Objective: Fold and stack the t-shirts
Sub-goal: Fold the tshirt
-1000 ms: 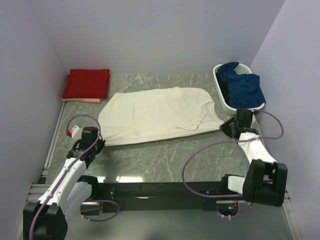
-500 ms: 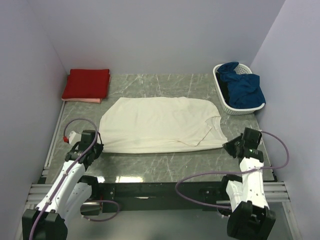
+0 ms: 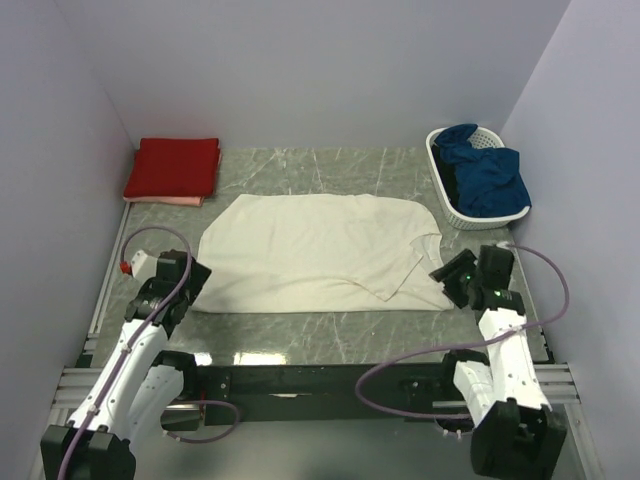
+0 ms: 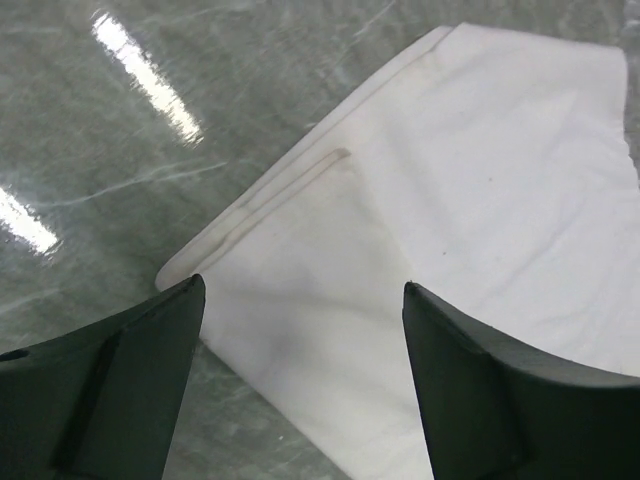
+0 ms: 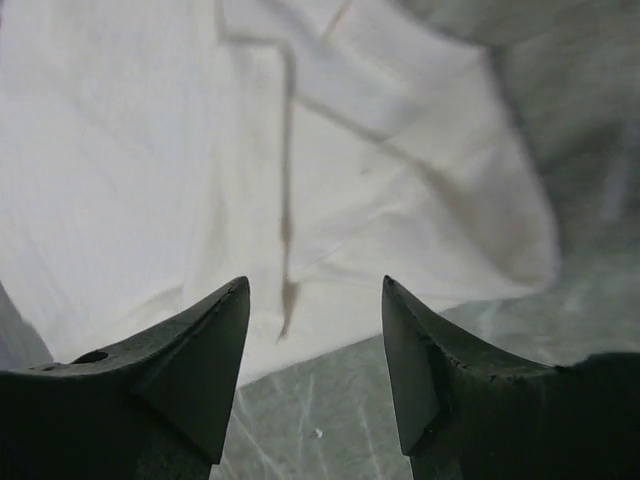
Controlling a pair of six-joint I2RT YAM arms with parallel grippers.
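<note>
Your cream t-shirt lies flat in the middle of the surface. Your left tool stands spread at its near-left corner, your right tool spread at its near-right corner, gripping nothing.

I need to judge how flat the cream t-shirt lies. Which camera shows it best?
The top external view: the whole cream t-shirt is in frame. The left wrist view shows only one hemmed corner, the right wrist view only a creased patch with seams.
</note>
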